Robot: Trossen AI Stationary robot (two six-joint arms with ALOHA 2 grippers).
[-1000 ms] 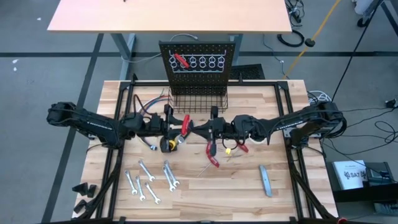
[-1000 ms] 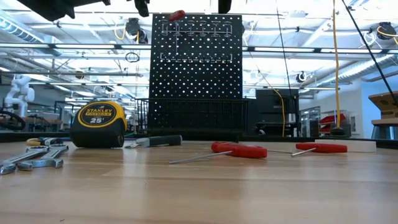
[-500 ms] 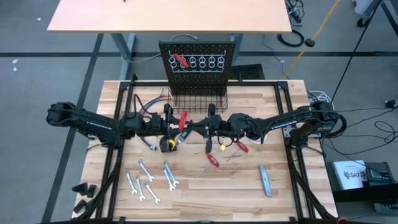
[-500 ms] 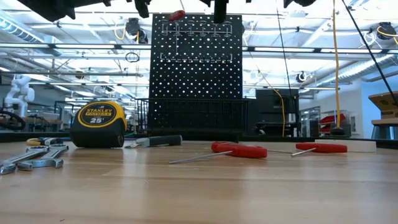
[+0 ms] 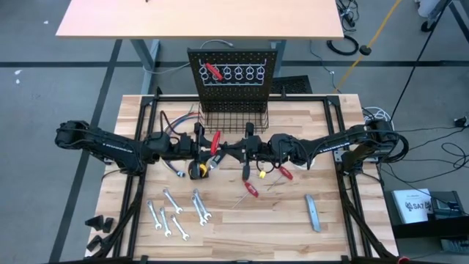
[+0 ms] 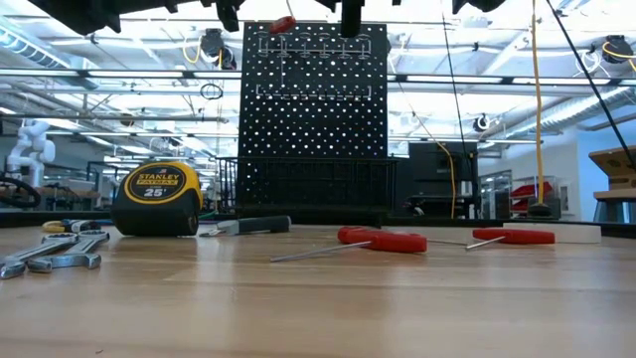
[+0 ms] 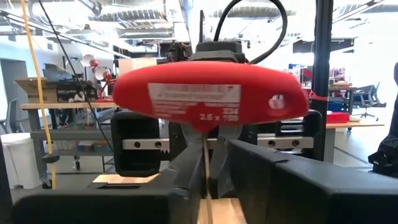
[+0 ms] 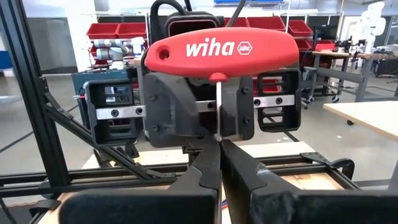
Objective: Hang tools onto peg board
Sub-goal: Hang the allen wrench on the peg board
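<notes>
- Left end effector (image 5: 215, 150) is seen at frame centre, fingers closing on a red-handled tool (image 7: 210, 96).
- Right end effector (image 5: 233, 152) is clamped on the same tool's shaft.
- Peg board (image 5: 233, 70) is placed at upper centre, behind the counter (image 5: 293, 220).

Two dark, jointed arms with black cabling, each end effector angular and matte.

A robotics lab or workshop: a wooden surface (image 5: 242, 220) inside a black aluminium frame (image 8: 28, 93), grey floor marked with tape, exposed ceiling trusses and strip lights (image 6: 119, 60), shelves of red storage bins (image 8: 118, 30), workbenches (image 7: 56, 106) and a white robot arm (image 6: 28, 144) behind.
</notes>
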